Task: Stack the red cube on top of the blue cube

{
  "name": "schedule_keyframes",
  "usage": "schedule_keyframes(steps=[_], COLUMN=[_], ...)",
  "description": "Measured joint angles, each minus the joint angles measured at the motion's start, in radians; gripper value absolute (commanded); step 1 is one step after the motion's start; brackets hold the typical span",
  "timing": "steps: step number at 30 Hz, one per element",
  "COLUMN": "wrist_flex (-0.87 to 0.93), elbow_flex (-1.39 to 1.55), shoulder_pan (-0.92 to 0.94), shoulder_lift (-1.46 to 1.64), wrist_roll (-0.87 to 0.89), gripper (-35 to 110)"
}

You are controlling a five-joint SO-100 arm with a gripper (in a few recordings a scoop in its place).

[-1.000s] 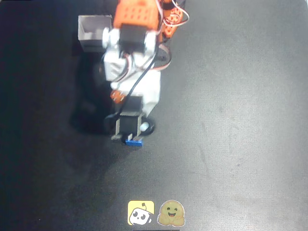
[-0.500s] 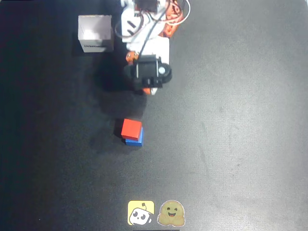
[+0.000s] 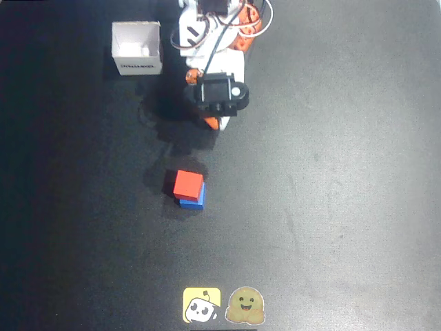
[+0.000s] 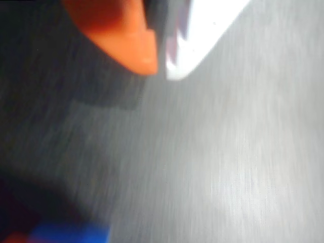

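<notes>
Stacking looks done: red cube [image 3: 188, 184] is seated on blue cube [image 3: 192, 202], slightly offset; pincer [image 4: 161, 65] is seen nearly closed, empty, well apart

Orange-red red cube [image 3: 188, 184], bright blue cube [image 3: 192, 203], white box [image 3: 136, 47], black table [image 3: 331, 172]

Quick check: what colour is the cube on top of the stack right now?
Orange-red: the red cube sits on the blue cube, clearest in the overhead view.
</notes>
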Motion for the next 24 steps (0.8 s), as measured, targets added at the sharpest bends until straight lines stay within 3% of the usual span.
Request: schedule_keyframes(steps=[7, 24], wrist_flex=[0.178, 0.195], elbow_flex=[0.000, 0.000], shoulder_pan=[0.020, 0.018], shoulder_lift=[0.000, 0.000], wrist_roll=[0.000, -0.002], gripper=[0, 0])
